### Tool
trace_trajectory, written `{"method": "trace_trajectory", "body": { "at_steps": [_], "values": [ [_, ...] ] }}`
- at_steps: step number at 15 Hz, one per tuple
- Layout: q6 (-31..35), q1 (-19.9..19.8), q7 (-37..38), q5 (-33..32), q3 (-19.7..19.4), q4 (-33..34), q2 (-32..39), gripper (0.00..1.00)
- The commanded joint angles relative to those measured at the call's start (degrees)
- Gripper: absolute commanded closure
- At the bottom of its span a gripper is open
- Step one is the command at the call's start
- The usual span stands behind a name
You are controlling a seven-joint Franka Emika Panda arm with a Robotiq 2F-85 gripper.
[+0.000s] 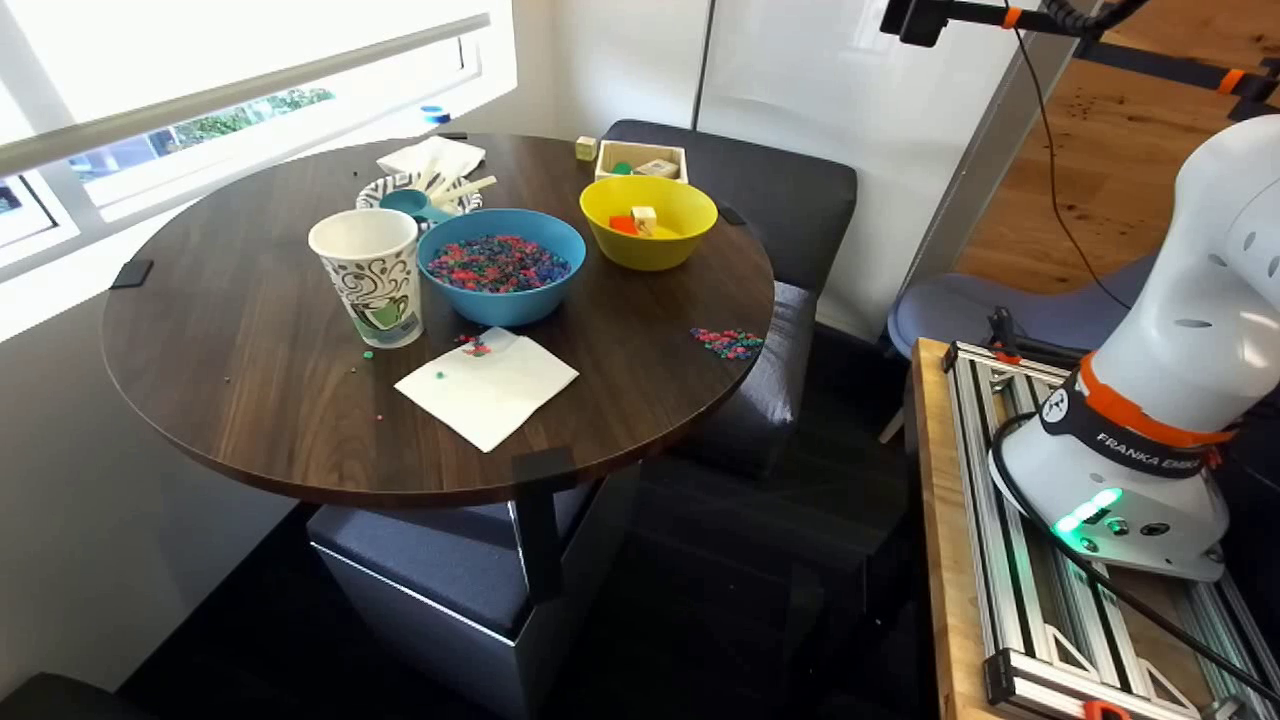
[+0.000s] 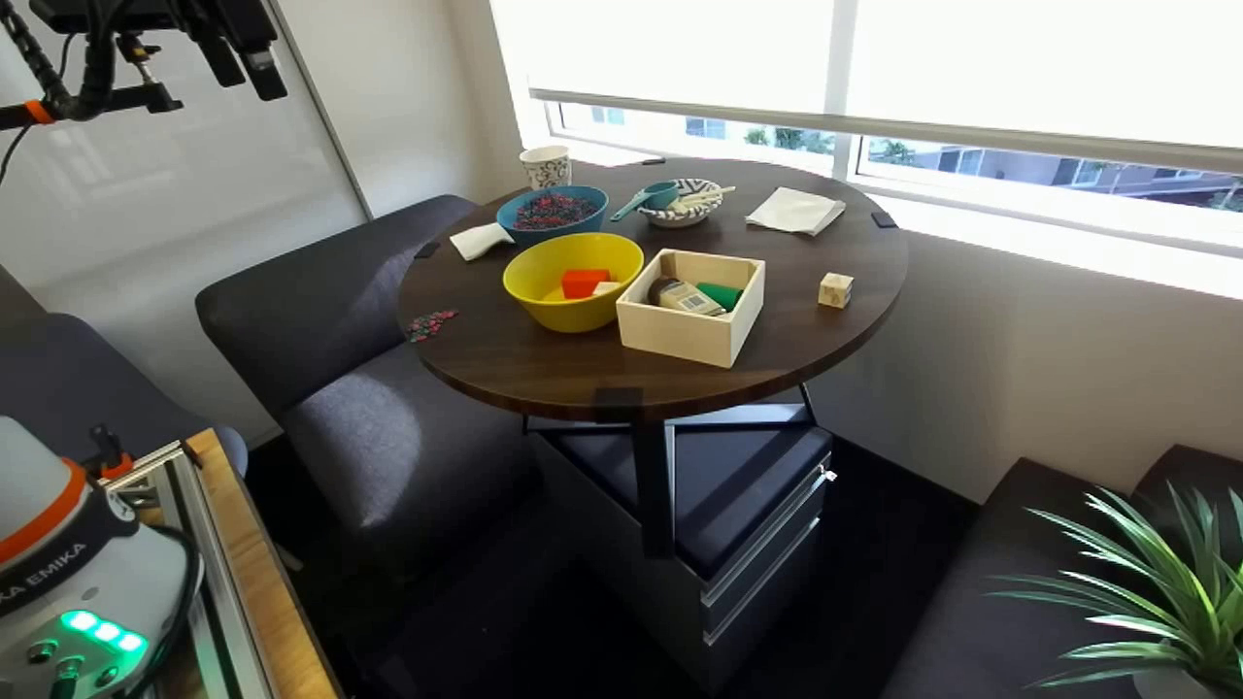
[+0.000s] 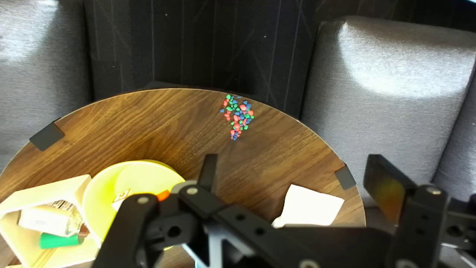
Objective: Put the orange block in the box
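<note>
The orange block lies in the yellow bowl beside a pale wooden block. It also shows in an exterior view. In the wrist view only a corner of it shows past my finger. The open wooden box stands against or very close to the bowl and holds a green piece and a brown-and-cream item. My gripper is open and empty, high above the table. It also shows in an exterior view, up and away from the bowl.
A blue bowl of coloured pebbles, a tall paper cup, a patterned bowl with a teal scoop and napkins share the round table. A wooden cube stands beyond the box. Loose pebbles lie near the edge.
</note>
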Motion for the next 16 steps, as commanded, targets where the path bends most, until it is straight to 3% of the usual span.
{"method": "trace_trajectory", "body": {
  "at_steps": [1,13,15,16],
  "values": [
    [-0.10,-0.44,-0.22,0.22,0.32,0.10,0.05,0.00],
    [1.35,-0.69,0.35,0.20,0.49,-0.04,0.51,0.00],
    [5.73,-4.06,5.18,-4.92,2.52,0.08,1.87,0.00],
    [5.66,-4.64,3.96,-8.04,2.22,0.92,2.82,0.00]
  ]
}}
